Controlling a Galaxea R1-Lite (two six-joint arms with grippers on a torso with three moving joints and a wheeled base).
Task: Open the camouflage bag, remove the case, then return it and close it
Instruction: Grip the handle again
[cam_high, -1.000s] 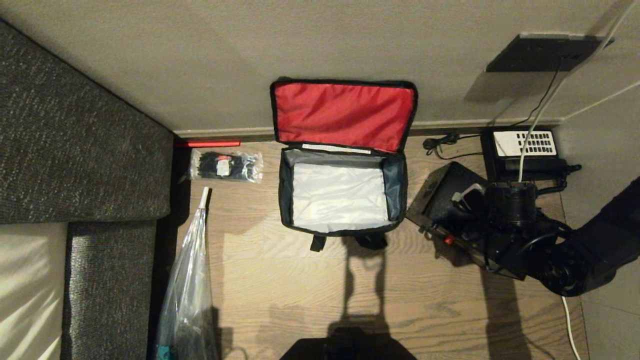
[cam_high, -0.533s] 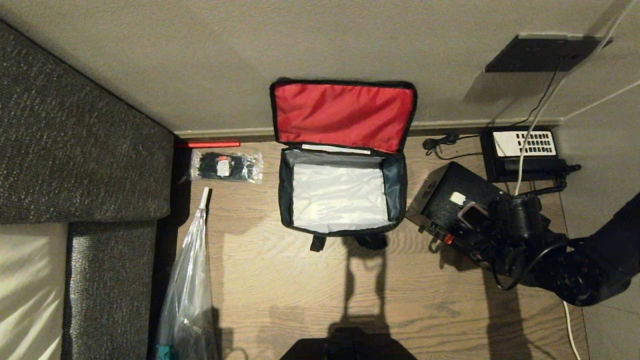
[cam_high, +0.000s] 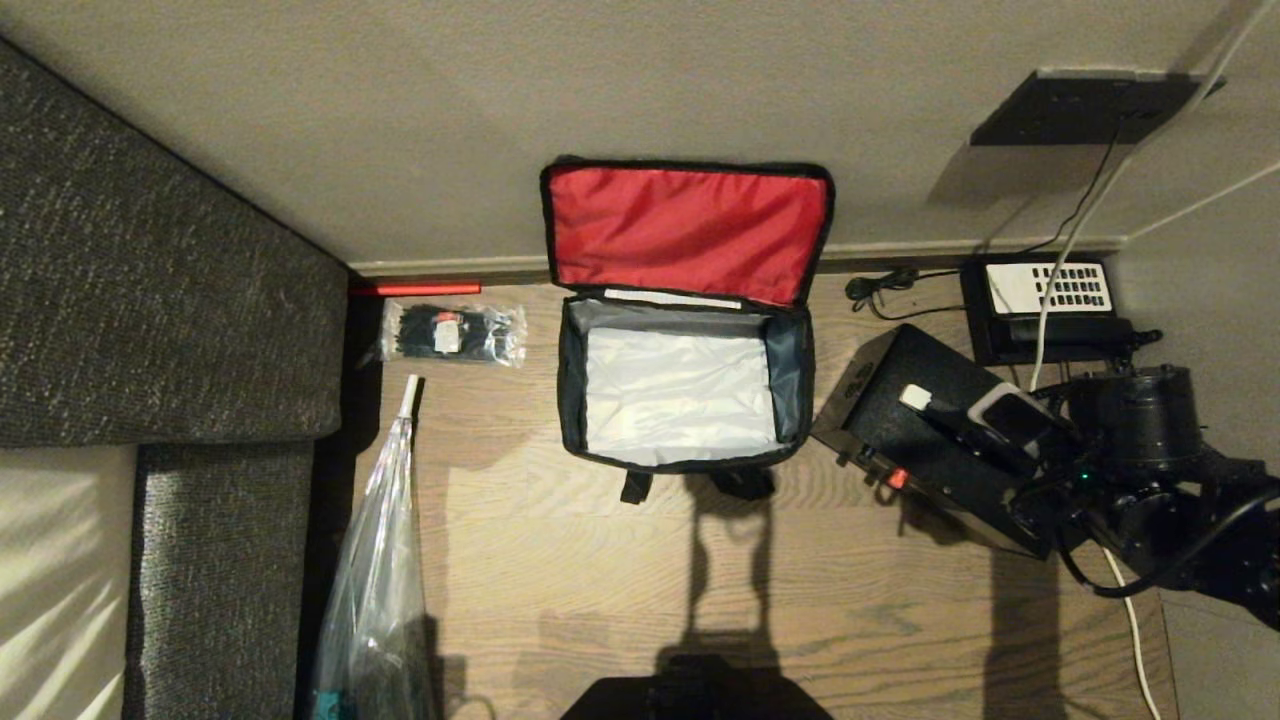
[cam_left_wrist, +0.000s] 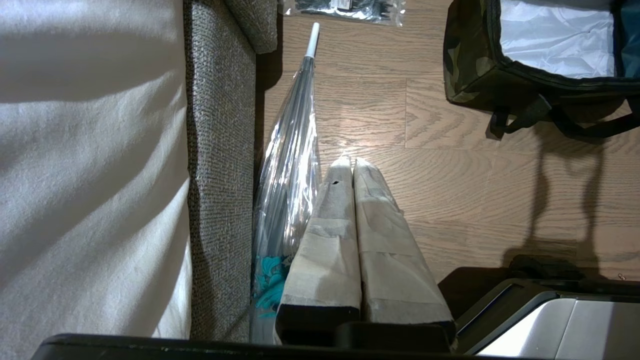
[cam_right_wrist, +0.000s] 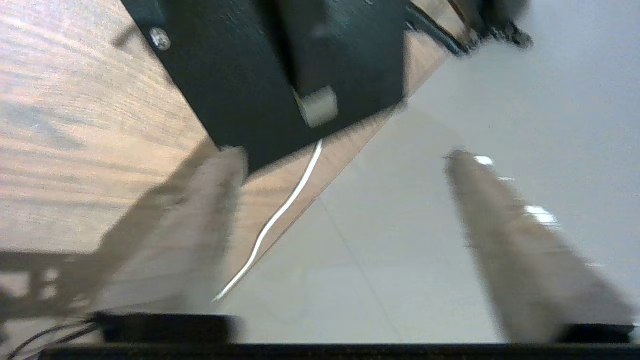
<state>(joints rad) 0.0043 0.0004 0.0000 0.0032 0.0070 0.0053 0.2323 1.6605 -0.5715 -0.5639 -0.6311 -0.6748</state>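
Note:
The camouflage bag (cam_high: 800, 345) stands open on the wood floor by the wall, its red-lined lid (cam_high: 688, 230) leaning back and its pale-lined inside showing nothing in it. The black case (cam_high: 900, 440) lies on the floor just right of the bag, its red latch (cam_high: 893, 478) toward me. My right gripper (cam_high: 1005, 415) hovers over the case's right end, open, nothing between its fingers (cam_right_wrist: 220, 200); the case (cam_right_wrist: 240, 75) shows beyond them. My left gripper (cam_left_wrist: 350, 162) stays shut and empty, low at the left, with the bag's corner (cam_left_wrist: 470, 65) ahead.
A black desk telephone (cam_high: 1050, 305) sits behind the case by the wall. A white cable (cam_high: 1135, 620) runs along the floor's right edge. A packet of black ties (cam_high: 453, 333), a clear umbrella (cam_high: 375, 580) and a grey sofa (cam_high: 150, 300) fill the left.
My right gripper has opened, let go of the case and drawn back to the right. The case stays on the floor beside the bag.

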